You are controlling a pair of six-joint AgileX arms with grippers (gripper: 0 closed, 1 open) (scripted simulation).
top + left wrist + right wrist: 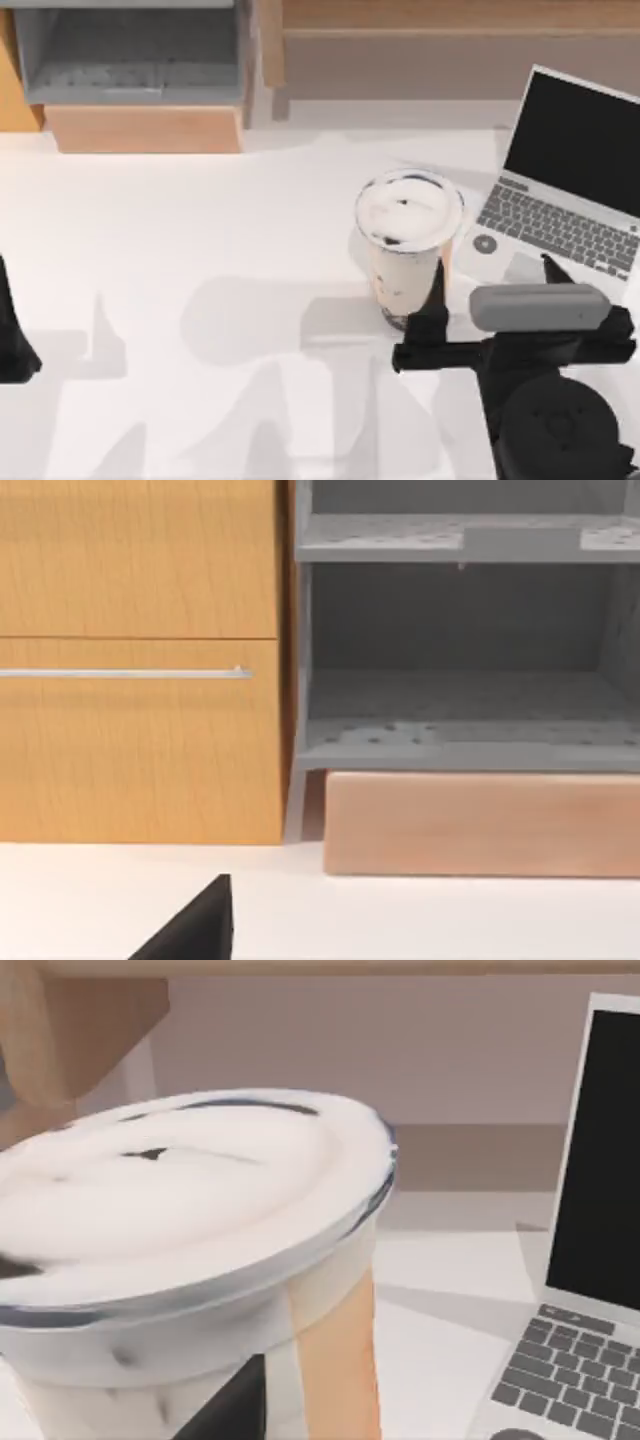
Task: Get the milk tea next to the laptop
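Note:
The milk tea point(408, 235) stands upright on the white table point(200, 230), a clear cup with a white sealed top and dark pearls at its base. Just to its right lies the open laptop point(560, 190), black screen up. My right gripper point(495, 285) is open in front of the laptop. One of its fingers point(435, 300) is right against the cup's right side and the other is near the trackpad. The right wrist view shows the milk tea point(190, 1190) very close, a dark finger point(230, 1405) before it, and the laptop point(600, 1260). My left gripper point(15, 340) is parked at the table's left edge.
At the back left stands a grey open shelf point(130, 50) over a wooden block point(145, 128). A wooden ledge point(450, 20) runs along the back right. The left wrist view faces a wooden drawer front point(130, 670) and the grey shelf point(460, 650).

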